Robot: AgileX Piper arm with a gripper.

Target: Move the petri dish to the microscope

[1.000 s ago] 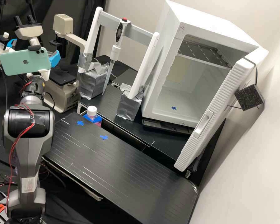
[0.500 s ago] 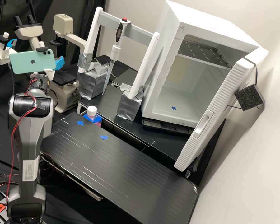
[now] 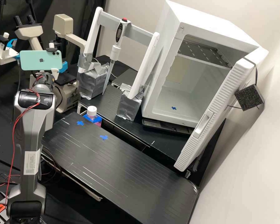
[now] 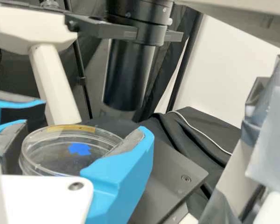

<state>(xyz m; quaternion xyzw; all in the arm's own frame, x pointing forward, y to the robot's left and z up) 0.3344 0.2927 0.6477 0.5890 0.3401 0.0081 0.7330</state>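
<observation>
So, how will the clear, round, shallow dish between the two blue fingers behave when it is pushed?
The clear, round, shallow dish looks rigid, so it should hardly bend. Its thin wall suggests low weight, and perhaps cracking under a hard squeeze. Low and wide, it would probably slide rather than tip on the flat dark microscope stage.

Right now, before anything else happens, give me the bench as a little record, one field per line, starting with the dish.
petri dish: clear, round
held by: blue fingers, one either side
location: at the microscope, over its dark stage
touching stage: cannot tell
pipette: upright on the white rack
white cabinet: door open
bottle: white cap on, beside the black bench panel
</observation>
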